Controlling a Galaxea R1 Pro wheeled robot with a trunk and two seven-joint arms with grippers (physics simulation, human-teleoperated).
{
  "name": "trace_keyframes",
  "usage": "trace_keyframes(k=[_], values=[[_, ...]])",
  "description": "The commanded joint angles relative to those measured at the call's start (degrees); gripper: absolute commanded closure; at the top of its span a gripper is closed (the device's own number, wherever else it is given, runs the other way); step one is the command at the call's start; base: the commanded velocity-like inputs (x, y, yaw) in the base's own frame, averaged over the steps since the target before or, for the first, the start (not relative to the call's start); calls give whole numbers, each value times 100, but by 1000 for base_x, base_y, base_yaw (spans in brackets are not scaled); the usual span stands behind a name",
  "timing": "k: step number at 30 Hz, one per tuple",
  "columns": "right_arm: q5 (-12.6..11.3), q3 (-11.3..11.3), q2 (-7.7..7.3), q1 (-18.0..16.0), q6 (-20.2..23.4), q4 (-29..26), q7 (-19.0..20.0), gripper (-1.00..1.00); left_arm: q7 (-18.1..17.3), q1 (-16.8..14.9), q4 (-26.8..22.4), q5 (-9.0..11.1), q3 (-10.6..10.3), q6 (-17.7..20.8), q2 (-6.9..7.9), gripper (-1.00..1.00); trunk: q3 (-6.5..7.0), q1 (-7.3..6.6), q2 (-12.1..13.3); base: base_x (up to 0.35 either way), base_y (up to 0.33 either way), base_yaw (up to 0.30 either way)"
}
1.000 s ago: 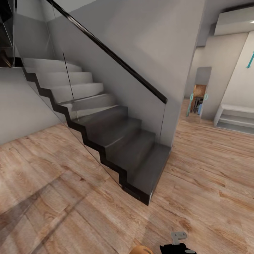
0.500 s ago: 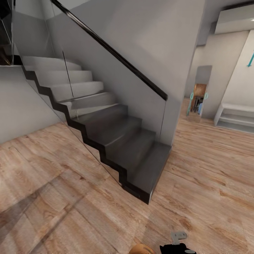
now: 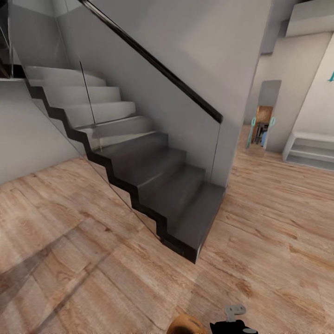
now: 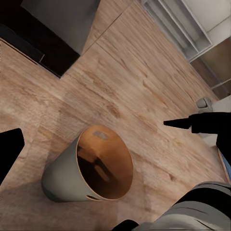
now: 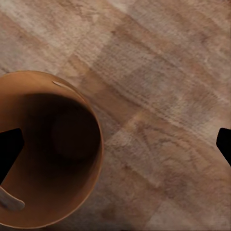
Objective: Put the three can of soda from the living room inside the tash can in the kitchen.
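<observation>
Head cam: dark staircase (image 3: 162, 185) w/ glass side panel (image 3: 116, 134) and black handrail (image 3: 153, 65) rose toward far left. Light wood plank floor (image 3: 269, 218) ran all round it. Far right: white low shelf unit (image 3: 308, 150) against the wall, narrow doorway (image 3: 262, 123) beside it w/ something teal and brick-coloured beyond, too small to tell.

At near edge of head cam, a rounded brown rim (image 3: 185, 324), prob. the bin, just left of a black robot part (image 3: 232, 324) w/ a grey bracket.

Left wrist cam: bin (image 4: 91, 168) seen from above, tilted; brown inside, pale grey outside, oval handle slot near the rim. No cans seen in the visible part of its inside. Left claw (image 4: 91, 139): black fingertips (image 4: 180, 123) wide apart, bin lying between them, nothing pinched. Stair foot and shelf unit on the floor beyond.

Right wrist cam: bin's brown inside (image 5: 48, 149) from straight above, plank floor under it. Right claw (image 5: 115, 144): fingertips (image 5: 9, 149) spread to both picture edges, nothing gripped.
</observation>
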Motion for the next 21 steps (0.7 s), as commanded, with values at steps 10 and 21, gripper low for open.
trace_keyframes(k=[10, 21], values=[[0, 0, 0, 0, -1, 0, 0, -100, 0, 0, 8, -1, 0, 0, 4, -100, -27, 0, 0, 73, 0, 0], [0, 0, 0, 0, 0, 0, 0, -100, 0, 0, 0, -2, 0, 0, 4, -100, -29, 0, 0, 61, 0, 0]])
